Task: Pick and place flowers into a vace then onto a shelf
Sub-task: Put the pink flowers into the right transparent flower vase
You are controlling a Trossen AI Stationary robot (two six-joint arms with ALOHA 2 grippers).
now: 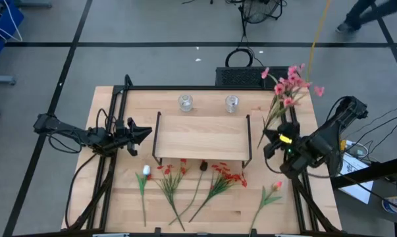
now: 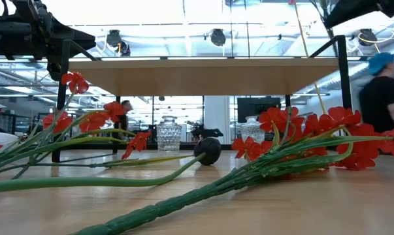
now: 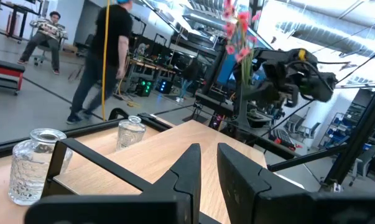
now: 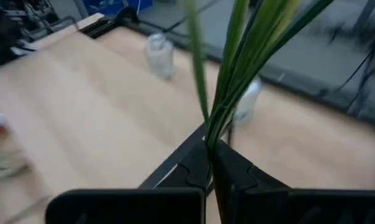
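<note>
Two glass vases stood behind the shelf in the high view, both without flowers, so we judged the task at its first placing. Our right claw hung beside the shelf's right end, clamped on a pink-blossomed spray that rose tilted above it. Our left claw waited by the shelf's left end, holding nothing. Five more flowers lay on the table in front of the shelf.

From the low view we saw those red blossoms and a dark bud lying flat, with the vases beyond, under the shelf board.

Through the left wrist view our own fingers stood nearly together with only a narrow gap, nothing between them; the right arm with its spray showed across the shelf.

In the right wrist view the green stems were pinched at the fingertips, the vases lying ahead. We reckoned the next move called for carrying the stem ends over one vase mouth, upright, then lowering before release.
</note>
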